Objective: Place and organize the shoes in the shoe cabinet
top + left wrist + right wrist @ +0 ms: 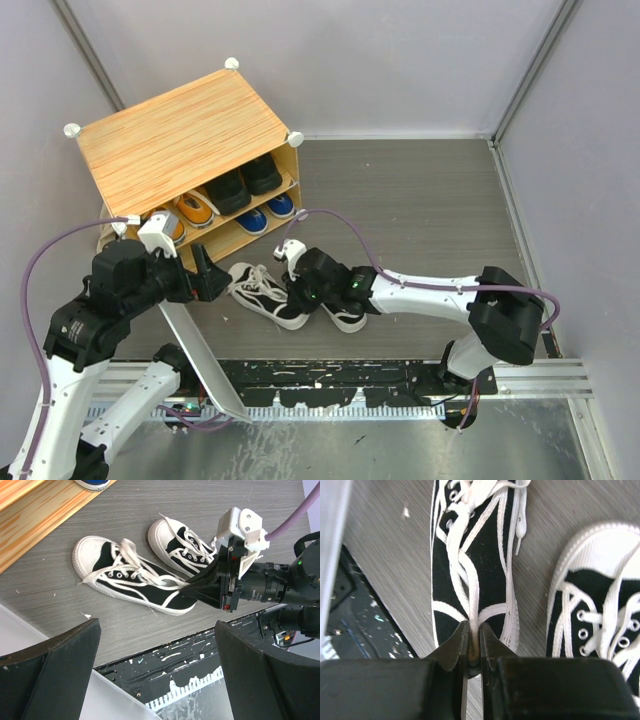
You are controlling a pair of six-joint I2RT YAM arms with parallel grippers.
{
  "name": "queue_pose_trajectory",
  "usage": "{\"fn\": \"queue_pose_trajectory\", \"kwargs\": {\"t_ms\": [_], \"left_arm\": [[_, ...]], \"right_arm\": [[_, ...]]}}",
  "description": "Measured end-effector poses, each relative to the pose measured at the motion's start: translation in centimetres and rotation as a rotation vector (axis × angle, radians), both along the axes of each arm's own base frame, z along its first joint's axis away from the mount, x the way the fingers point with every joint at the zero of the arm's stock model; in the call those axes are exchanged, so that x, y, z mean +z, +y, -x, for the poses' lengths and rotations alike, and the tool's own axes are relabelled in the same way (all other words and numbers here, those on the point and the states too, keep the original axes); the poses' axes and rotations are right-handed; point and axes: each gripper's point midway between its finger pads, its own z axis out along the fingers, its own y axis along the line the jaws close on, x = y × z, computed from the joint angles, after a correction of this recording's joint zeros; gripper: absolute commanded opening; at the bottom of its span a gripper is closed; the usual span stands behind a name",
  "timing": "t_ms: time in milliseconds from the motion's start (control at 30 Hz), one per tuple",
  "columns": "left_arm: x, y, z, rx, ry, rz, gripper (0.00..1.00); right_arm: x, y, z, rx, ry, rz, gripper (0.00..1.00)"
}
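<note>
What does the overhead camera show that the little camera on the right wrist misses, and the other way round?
Only the overhead view shows the shoe cabinet, with black shoes, orange shoes and blue shoes on its shelves, and the left gripper. Only the right wrist view shows up close the right gripper pinched shut on the laces of one black-and-white sneaker. Both show that sneaker and its partner lying beside it on the grey table.
</note>
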Motion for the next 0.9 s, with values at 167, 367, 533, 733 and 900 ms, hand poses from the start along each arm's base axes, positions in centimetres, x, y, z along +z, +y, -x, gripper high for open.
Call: {"fn": "queue_pose_trajectory", "kwargs": {"t_ms": [167,367,533,733,900], "left_arm": [[0.5,0.1,0.3,0.000,-0.016,0.007,0.98],[0.6,0.2,0.4,-0.001,-0.025,0.010,0.98],[0.6,0.2,0.4,-0.003,-0.027,0.008,0.98],[0.5,0.2,0.5,-0.008,-0.026,0.000,0.98],[0.4,0.2,0.8,-0.027,-0.027,-0.013,0.98]], "right_arm": [[2.9,2.4,-0.3,0.032,-0.004,-0.078,0.01],[4.5,5.0,-1.1,0.049,-0.012,-0.136,0.01],[3.9,6.9,-2.2,0.039,-0.014,-0.160,0.01],[3.1,8.4,-3.4,0.015,0.004,-0.191,0.01],[4.3,9.0,-4.1,0.004,-0.012,-0.238,0.01]]}}
